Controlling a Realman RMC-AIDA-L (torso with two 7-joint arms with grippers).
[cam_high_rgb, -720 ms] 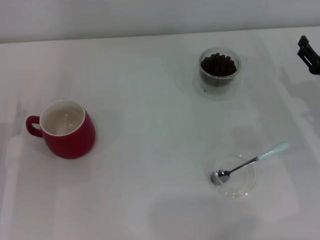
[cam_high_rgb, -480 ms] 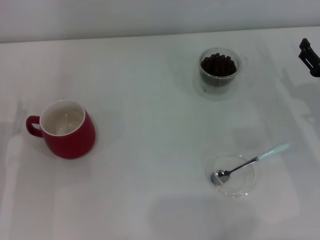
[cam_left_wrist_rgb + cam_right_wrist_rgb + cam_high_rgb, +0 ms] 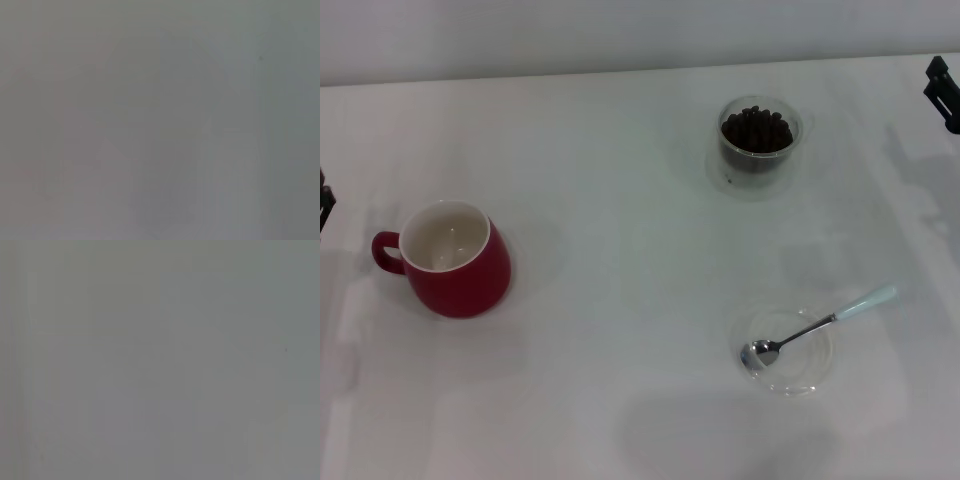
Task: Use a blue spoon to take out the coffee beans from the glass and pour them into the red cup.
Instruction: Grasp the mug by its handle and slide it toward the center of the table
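Right gripper [image 3: 944,92] at the table's far right edge, only a dark sliver visible (finger state cannot be told). Nearest: glass [image 3: 760,142] of coffee beans [image 3: 757,129]. Blue spoon [image 3: 817,327] lies bowl-down in a clear dish [image 3: 786,352]. Red cup [image 3: 452,259] farthest, beside the left gripper [image 3: 324,205].

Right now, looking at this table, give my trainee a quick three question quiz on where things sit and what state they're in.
1. True or false: the blue spoon lies with its bowl in the shallow clear dish and its handle over the rim.
2. Which vessel holds the coffee beans? A) the red cup B) the glass C) the clear dish
3. Fill in: the red cup's handle points toward the robot's ____ side.

Key
1. True.
2. B. The red cup's white inside shows no beans.
3. Left, where the left gripper just shows at the head view's edge; the right gripper is at the far right edge.
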